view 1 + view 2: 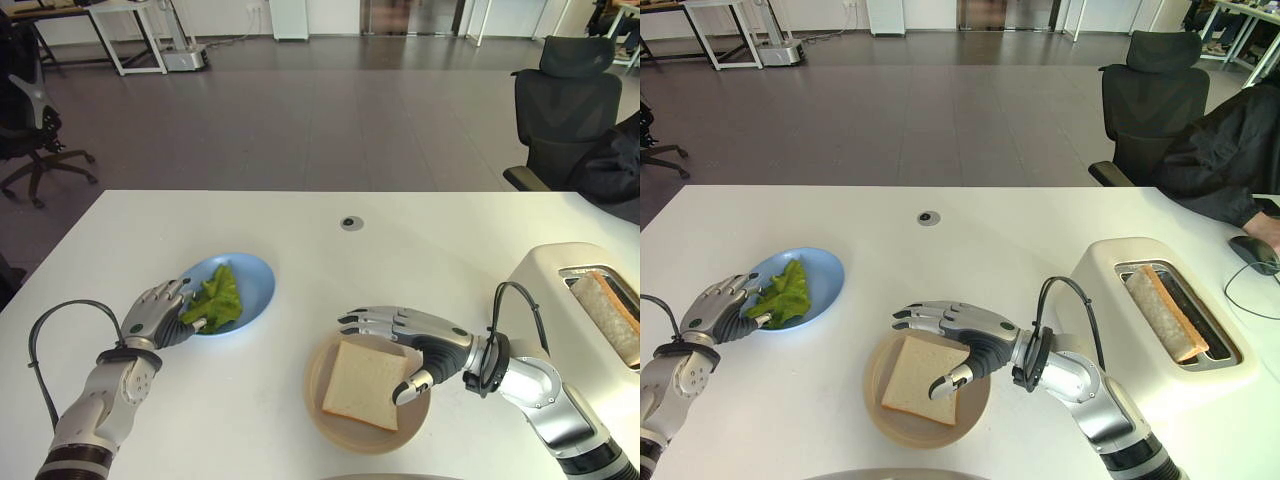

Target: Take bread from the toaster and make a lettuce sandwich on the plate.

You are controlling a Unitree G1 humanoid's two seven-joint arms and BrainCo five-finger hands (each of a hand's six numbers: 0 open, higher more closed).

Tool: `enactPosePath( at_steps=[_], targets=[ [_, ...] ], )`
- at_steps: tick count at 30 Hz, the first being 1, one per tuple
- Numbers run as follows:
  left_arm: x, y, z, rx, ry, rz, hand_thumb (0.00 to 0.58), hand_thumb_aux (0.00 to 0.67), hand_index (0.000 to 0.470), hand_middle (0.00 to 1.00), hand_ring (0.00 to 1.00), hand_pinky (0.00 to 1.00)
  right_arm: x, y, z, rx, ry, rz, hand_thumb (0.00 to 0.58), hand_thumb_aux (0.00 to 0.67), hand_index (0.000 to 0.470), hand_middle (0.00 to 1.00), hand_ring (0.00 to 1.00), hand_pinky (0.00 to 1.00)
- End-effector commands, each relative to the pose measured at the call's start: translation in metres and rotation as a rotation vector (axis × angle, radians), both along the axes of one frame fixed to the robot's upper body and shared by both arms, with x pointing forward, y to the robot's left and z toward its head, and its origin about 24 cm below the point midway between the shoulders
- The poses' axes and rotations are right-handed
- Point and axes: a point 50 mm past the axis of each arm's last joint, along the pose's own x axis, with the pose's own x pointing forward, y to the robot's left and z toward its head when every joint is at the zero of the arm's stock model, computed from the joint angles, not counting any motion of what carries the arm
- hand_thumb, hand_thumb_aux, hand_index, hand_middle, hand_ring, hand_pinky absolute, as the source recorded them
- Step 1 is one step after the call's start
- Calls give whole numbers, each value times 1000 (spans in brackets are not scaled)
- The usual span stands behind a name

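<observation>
A slice of white bread (362, 384) lies on the tan plate (334, 424) near the table's front. My right hand (405, 335) hovers over the slice's far right corner with fingers stretched out and the thumb tip held above the bread's right edge. A green lettuce leaf (218, 298) lies in the blue plate (255, 280) at the left. My left hand (158, 316) sits at that plate's near rim, its fingers spread open at the leaf's near edge. The white toaster (1110, 275) stands at the right with another bread slice (1162, 312) in its slot.
A small round grommet (351, 223) is set in the white table (420, 250) at the back centre. A black office chair (560, 110) stands beyond the far right edge. A person's dark sleeve (1230, 150) and a computer mouse (1252, 250) lie at the right edge.
</observation>
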Motion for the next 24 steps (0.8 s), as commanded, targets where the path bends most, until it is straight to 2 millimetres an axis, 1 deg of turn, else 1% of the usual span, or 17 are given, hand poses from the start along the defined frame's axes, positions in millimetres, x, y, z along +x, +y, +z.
enactPosePath(
  at_steps=[1,2,4,5,6,8,9,10,11,14,17,21,24],
  targets=[
    [0,-5,-13,-47,70,0,438,339,238,0,0,0,-2,-2,-3,0,20,-9,0,0,0,0,0,0],
    [-2,-5,-16,-58,85,1,415,313,219,0,0,0,-2,-3,-2,0,20,-10,0,0,0,0,0,0],
    [-6,-4,-21,-81,121,8,395,292,205,0,0,0,-2,-3,-3,0,21,-9,0,0,0,0,0,0],
    [-8,-3,-23,-90,135,15,343,242,170,0,0,0,-2,-3,-3,-1,22,-7,0,0,0,0,0,0],
    [-9,-1,-24,-93,151,24,337,236,166,0,0,0,-3,-3,-3,-1,23,-4,0,0,0,0,0,0],
    [-11,2,-26,-89,174,40,441,342,240,0,0,0,-3,-2,-2,-1,22,0,0,0,0,0,0,0],
    [-12,3,-26,-87,178,44,482,394,276,0,0,0,-3,-2,-2,0,21,1,0,0,0,0,0,0],
    [-11,2,-25,-86,177,40,568,573,402,0,0,0,-3,-2,-2,1,19,-1,0,0,0,0,0,0],
    [-10,1,-24,-87,171,32,580,670,470,0,0,0,-3,-2,-1,2,17,-4,0,0,0,0,0,0],
    [-5,-3,-15,-95,110,1,580,670,470,0,0,0,-2,-3,-1,6,12,-11,0,0,0,0,0,0],
    [0,-6,-2,-104,19,-26,580,670,470,0,0,0,-2,-3,0,8,7,-14,0,0,0,0,0,0],
    [1,-8,11,-111,-64,-50,580,670,470,0,0,0,-1,-3,0,11,5,-16,0,0,0,0,0,0],
    [-2,-11,23,-179,-126,-83,580,670,470,0,0,0,1,-3,1,18,3,-25,0,0,0,0,0,0]
  ],
)
